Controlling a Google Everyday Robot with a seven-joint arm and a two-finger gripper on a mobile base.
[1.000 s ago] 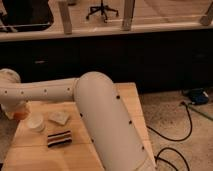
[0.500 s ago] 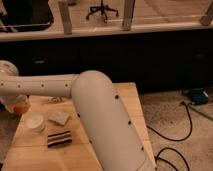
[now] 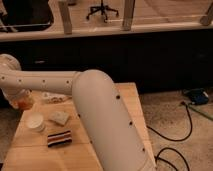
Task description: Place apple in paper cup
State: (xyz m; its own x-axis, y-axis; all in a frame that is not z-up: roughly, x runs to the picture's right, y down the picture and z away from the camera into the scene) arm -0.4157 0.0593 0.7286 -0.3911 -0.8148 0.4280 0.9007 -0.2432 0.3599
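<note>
The small orange-red thing at the far left, well above the wooden table [image 3: 100, 150], is part of my gripper. My gripper [image 3: 20, 99] is at the end of the long white arm [image 3: 95, 115] and is shut, with no apple in it. The paper cup [image 3: 35, 121], short, wide and white, stands upright on the table just below and to the right of my gripper, with its mouth open and nothing seen inside.
A pale square block [image 3: 60, 117] lies right of the cup, a dark striped packet [image 3: 59, 138] in front of it, and a white crumpled item [image 3: 52, 97] behind. A dark cabinet wall [image 3: 150, 55] stands behind the table. Cables [image 3: 175, 137] lie on the floor at right.
My gripper has risen a little and shifted slightly right, toward the paper cup. The cup and the other items have not moved.
</note>
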